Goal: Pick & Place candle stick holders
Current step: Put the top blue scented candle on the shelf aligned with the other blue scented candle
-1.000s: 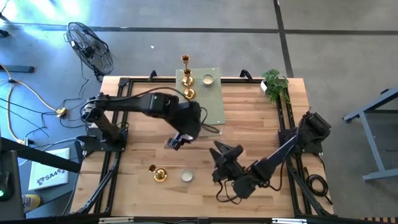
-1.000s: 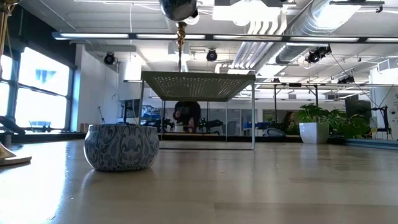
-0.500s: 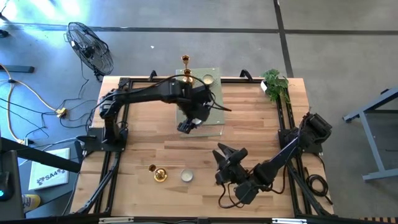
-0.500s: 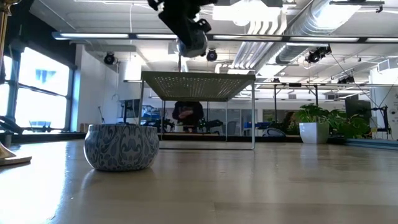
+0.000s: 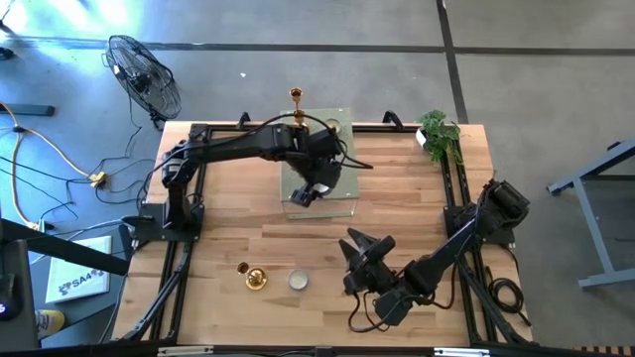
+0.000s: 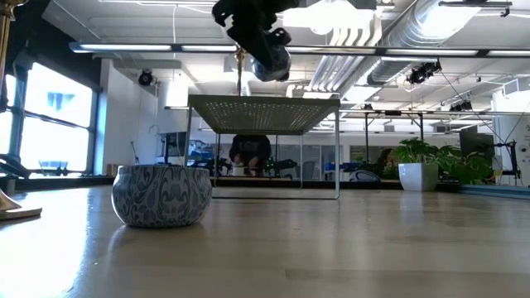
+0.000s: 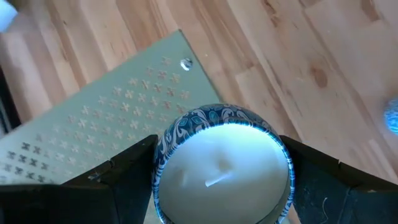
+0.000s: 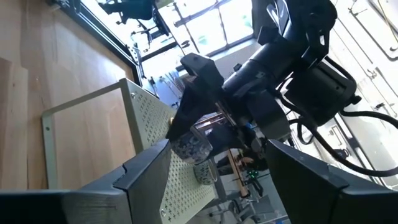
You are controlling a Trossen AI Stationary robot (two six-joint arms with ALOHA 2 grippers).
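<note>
My left gripper (image 5: 313,191) hangs over the near part of the pale green perforated slab (image 5: 343,201), shut on a low round cup (image 7: 221,168) with a blue-patterned wall and white wax. A gold holder (image 5: 296,96) stands at the slab's far edge; my left arm hides much of the slab's top. Another gold holder (image 5: 255,279) and a second cup (image 5: 298,281) stand on their bases on the wood near the table's front. My right gripper (image 5: 355,260) waits open, right of them, with nothing between its fingers. My left gripper pinches the cup's round side wall (image 7: 163,155) between its two fingers, one on each opposite side. The fingers come slanting down from above. The cup is lifted clear above the slab, its open top facing up toward the wrist.
The slab stands raised on thin legs (image 6: 338,165). A potted plant (image 5: 439,134) sits at the far right corner. Black rails (image 5: 456,188) run along the table's left and right sides. A fan (image 5: 149,74) stands on the floor beyond the far left corner.
My left gripper has carried the cup from the table's middle toward the far and right edges, and now hangs over the slab's near part. The cup has stayed clear of the table throughout.
</note>
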